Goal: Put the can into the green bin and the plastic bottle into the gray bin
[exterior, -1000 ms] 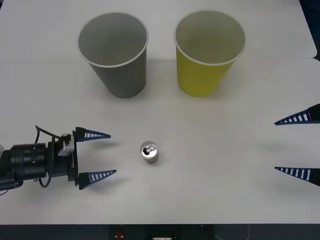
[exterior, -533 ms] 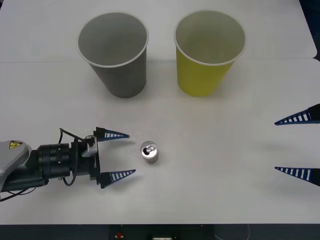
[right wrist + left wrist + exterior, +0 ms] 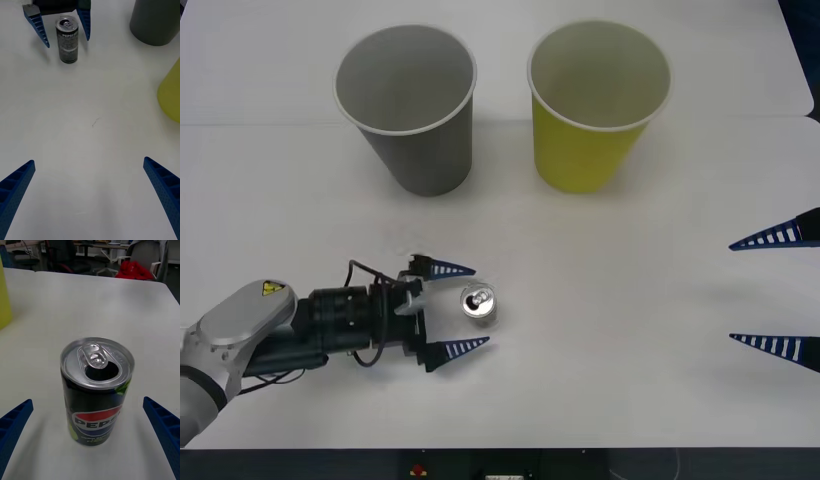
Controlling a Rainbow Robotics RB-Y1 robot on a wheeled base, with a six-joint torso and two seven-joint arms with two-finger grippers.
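The left tool (image 3: 458, 308) lies low over the white table (image 3: 610, 300), its two blue fingers spread wide and holding nothing. The can (image 3: 478, 304) stands upright just ahead of that tool's fingertips, in line with the gap between them and touching neither finger; one fingertip (image 3: 461, 269) sits beside the can on the far side, the other on the near side. From the left wrist, the can (image 3: 96, 390) fills the space ahead of the open fingers, pull-tab top up and mouth open.

Beyond the left tool, well apart from it, the gray bin (image 3: 408, 107) and the green bin (image 3: 598, 104) stand upright side by side, the gray one more nearly in front of the tool.

The right tool (image 3: 778, 290) hangs at the table's right edge, fingers wide apart and empty, facing the can (image 3: 67, 39) from well away.
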